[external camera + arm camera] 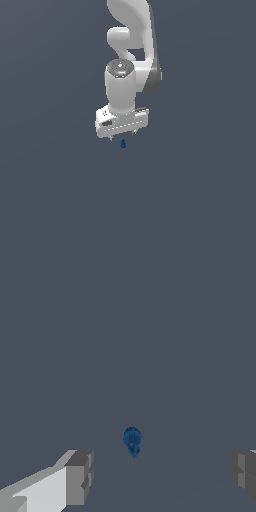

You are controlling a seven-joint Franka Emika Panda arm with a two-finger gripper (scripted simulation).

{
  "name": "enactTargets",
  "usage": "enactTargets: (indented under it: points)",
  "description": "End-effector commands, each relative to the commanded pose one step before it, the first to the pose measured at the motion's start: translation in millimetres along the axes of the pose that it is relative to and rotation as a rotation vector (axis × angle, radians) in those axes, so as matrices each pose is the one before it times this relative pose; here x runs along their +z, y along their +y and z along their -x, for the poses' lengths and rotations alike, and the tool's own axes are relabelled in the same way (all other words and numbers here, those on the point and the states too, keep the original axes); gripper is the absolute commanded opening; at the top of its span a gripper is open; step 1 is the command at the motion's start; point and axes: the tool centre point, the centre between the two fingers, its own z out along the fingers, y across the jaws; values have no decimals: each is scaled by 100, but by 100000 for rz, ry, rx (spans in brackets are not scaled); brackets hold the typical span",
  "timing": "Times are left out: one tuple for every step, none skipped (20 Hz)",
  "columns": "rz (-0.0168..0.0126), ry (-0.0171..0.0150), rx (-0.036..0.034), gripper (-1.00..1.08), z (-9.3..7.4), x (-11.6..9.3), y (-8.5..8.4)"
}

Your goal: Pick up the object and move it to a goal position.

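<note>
Exterior view, left third: bare grey-blue floor (45,200), no markings.

Centre: white arm (131,40) comes down from the top edge, wrist pointing downward, ending in the gripper (122,137) a little above mid-frame. Gripper body is a wide white bar, slightly tilted, higher on the exterior view's right. Two short dark fingertips poke out under it, set well apart: claw spread wide, holding nothing.

Object (123,144): tiny dark blue blob, slightly taller than wide, just below the gripper, roughly between the two fingertips. No contact visible. Whether it sits on the floor cannot be judged from this view.

Right third: bare floor again.

Wrist view: one grey finger (79,476) near one lower corner, the other at the opposite edge. Object (132,441) between them, nearer the first finger, clear of both.
</note>
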Motion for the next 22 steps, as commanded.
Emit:
enactTargets:
  points:
    - [-36, -262, -6778, 100, 382, 697, -34]
    - [-27, -99, -2688, 100, 151, 274, -28]
    - [-33, -95, -2689, 100, 151, 272, -35]
    - [-39, -91, -2691, 100, 150, 271, -41]
    - [-45, -87, -2693, 100, 149, 269, -47]
    - [-51, -83, -2696, 100, 148, 268, -54]
    - [-56, -78, -2697, 100, 146, 266, -59]
    - [-61, -73, -2698, 100, 145, 265, -65]
    - [-66, -68, -2700, 100, 143, 263, -72]
    - [-71, -63, -2702, 100, 141, 262, -78]
    - [-75, -57, -2703, 100, 139, 260, -83]
    - [-80, -52, -2705, 100, 136, 259, -89]
    - [-84, -46, -2706, 100, 134, 257, -95]
    - [-88, -39, -2708, 100, 130, 255, -101]
    - [-91, -33, -2709, 100, 127, 254, -107]
    - [-93, -26, -2686, 100, 123, 250, -111]
    - [-92, -19, -2562, 100, 114, 237, -111]
    - [-89, -12, -2424, 100, 104, 222, -109]
    - [-86, -7, -2287, 100, 95, 208, -107]
    - [-82, -2, -2149, 100, 87, 195, -104]
    - [-78, 3, -2011, 100, 79, 181, -100]
    - [-73, 6, -1873, 100, 71, 168, -95]
